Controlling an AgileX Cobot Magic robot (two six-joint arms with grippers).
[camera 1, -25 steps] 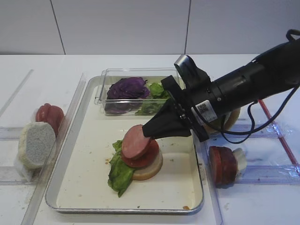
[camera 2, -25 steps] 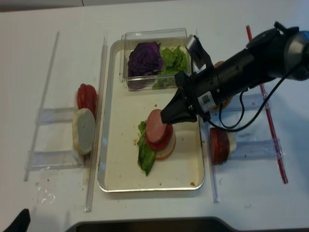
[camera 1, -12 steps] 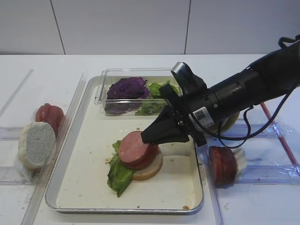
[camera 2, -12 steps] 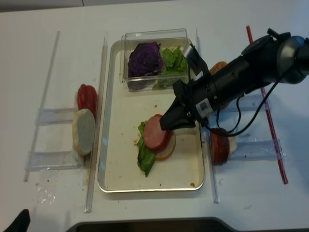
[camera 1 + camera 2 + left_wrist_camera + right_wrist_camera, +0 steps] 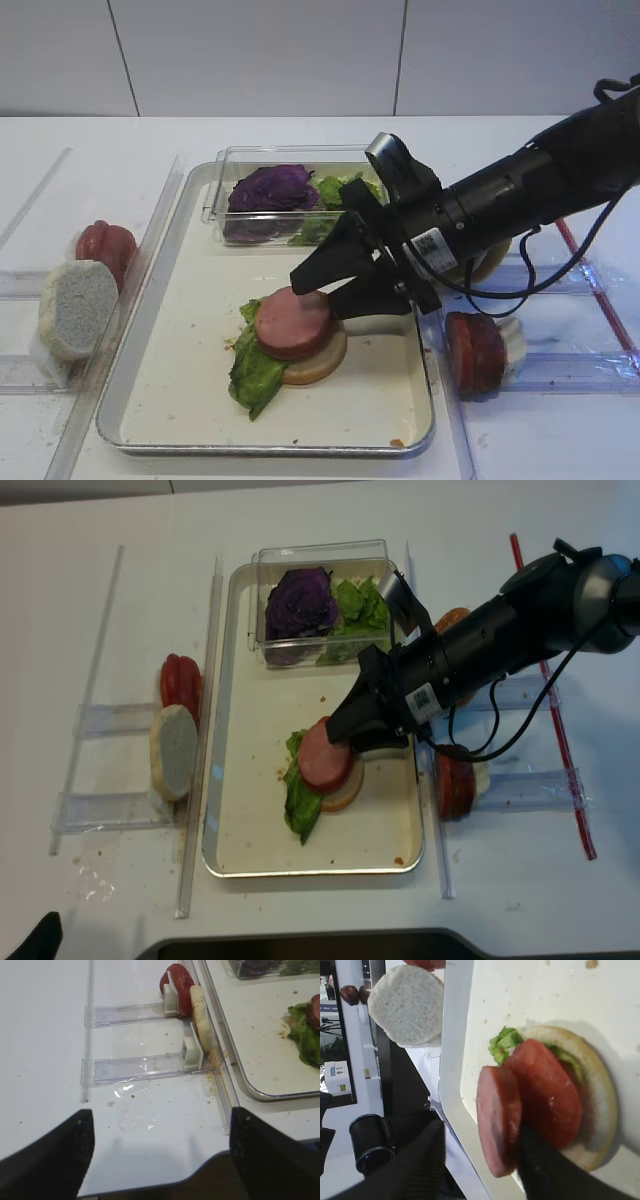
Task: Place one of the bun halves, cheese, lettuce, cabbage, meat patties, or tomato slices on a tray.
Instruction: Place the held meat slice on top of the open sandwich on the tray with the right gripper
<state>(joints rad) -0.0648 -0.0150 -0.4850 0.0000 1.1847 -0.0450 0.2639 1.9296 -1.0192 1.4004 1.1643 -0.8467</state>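
Note:
A pinkish meat patty point(image 5: 292, 322) lies on top of a stack on the tray point(image 5: 160, 400). Under it are a red tomato slice point(image 5: 545, 1095), lettuce point(image 5: 255, 370) and a bun half point(image 5: 325, 362). My right gripper point(image 5: 313, 296) is open at the patty's right edge, one finger above it and one beside it. In the right wrist view the patty point(image 5: 499, 1125) rests against one black finger point(image 5: 540, 1170), and the other finger point(image 5: 415, 1165) stands well apart. My left gripper point(image 5: 157, 1150) is open over bare table with nothing between its fingers.
A clear box at the tray's back holds purple cabbage point(image 5: 272, 188) and lettuce point(image 5: 335, 195). Left of the tray, clear racks hold red slices point(image 5: 105, 245) and a pale bun half point(image 5: 77, 305). A right-hand rack holds dark red discs point(image 5: 475, 350).
The right gripper lowered the patty onto the stack and opened. The patty went from tilted in the shut jaws to leaning on one finger, still tilted over the tomato slice.

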